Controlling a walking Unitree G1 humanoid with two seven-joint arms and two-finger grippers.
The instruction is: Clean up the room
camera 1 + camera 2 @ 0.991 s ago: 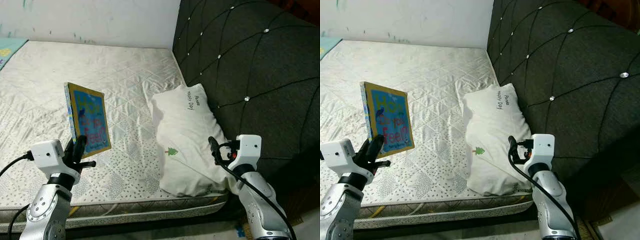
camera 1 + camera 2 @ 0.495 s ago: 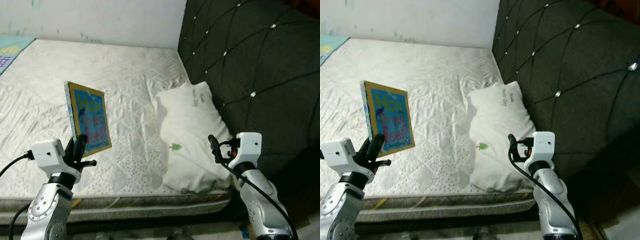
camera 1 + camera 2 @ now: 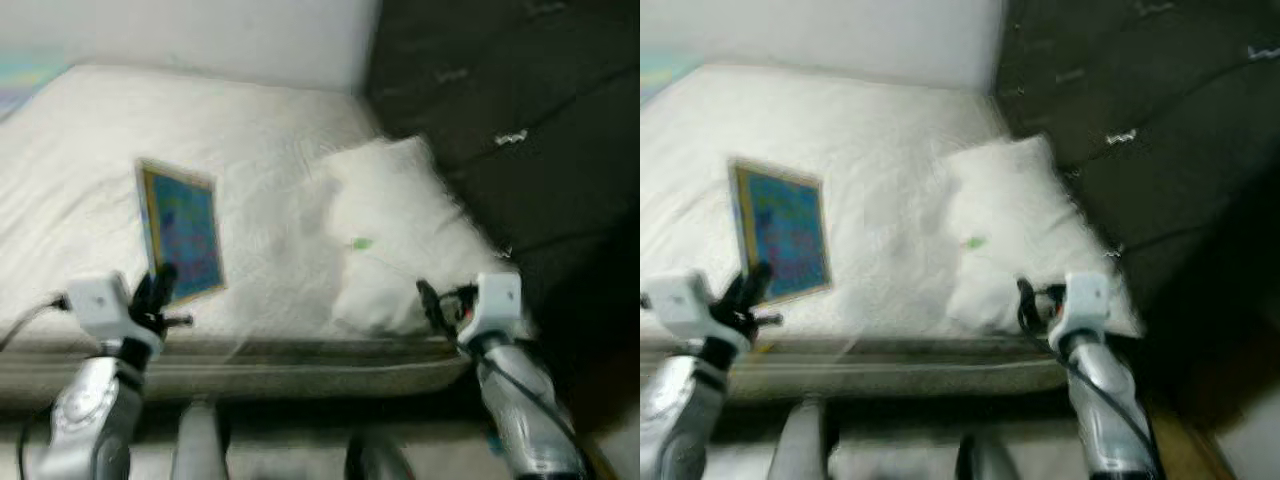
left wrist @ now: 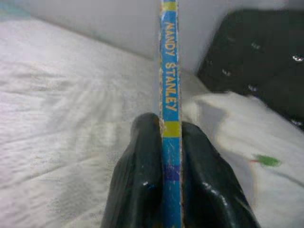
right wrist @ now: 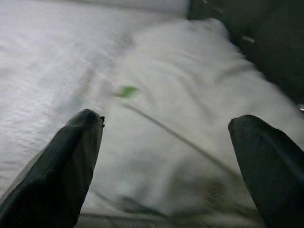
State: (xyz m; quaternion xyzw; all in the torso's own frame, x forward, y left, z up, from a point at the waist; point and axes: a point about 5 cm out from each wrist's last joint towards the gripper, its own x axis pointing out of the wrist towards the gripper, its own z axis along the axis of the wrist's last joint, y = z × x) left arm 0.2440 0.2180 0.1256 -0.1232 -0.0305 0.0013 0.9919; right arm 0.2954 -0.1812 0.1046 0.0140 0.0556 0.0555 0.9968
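View now blurred and lowered beside the bed (image 3: 250, 150), so robot's likely bending or squatting down: left hand (image 4: 164, 156) clamps book (image 3: 182, 230) upright at left-centre; right hand (image 5: 166, 156) wide open, empty.

The bed (image 3: 270, 160) lies ahead of the robot, its headboard (image 3: 500, 110) along the right side and a wall (image 3: 200, 35) behind the far edge. The pillow (image 3: 400, 235) lies on the bed, against the headboard, near the front edge. The book (image 3: 182, 232) stands upright above the bed's front left part, left of the pillow, clamped between the left hand (image 3: 155, 295) fingers (image 4: 142, 180). The right hand (image 3: 428, 300) sits at the front edge, just before the pillow.
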